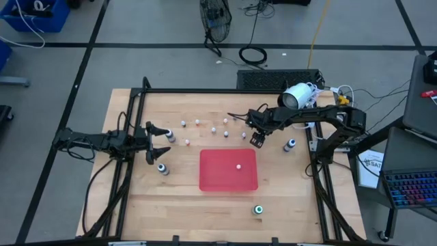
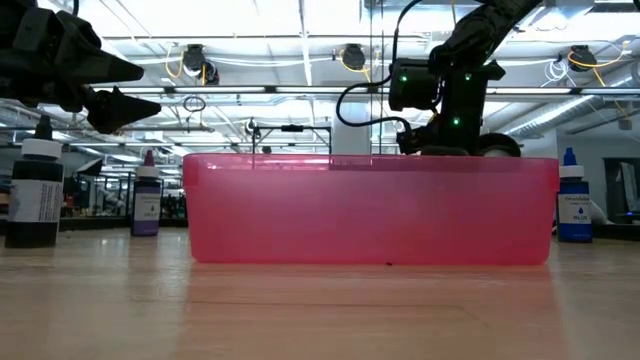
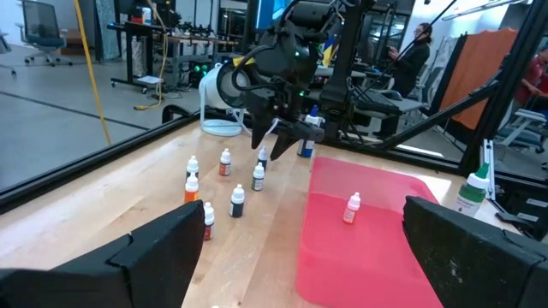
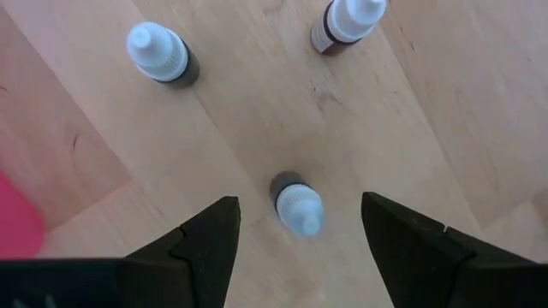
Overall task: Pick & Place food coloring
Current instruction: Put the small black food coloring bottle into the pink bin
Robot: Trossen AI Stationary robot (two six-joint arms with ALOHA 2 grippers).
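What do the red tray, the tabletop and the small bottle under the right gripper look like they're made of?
Red tray: likely translucent plastic, smooth; light and shapes show through its wall.
Tabletop: wood, butcher-block style; visible grain and joined strips, satin finish.
Small bottle: probably plastic, matte whitish dropper cap over a dark body. It stands between the fingers of the open right gripper.

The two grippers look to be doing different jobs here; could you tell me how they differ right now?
The right gripper points down over the table beside the red tray, straddling a small bottle; the left gripper waits level at the table's left side with nothing between its fingers. Both are open.
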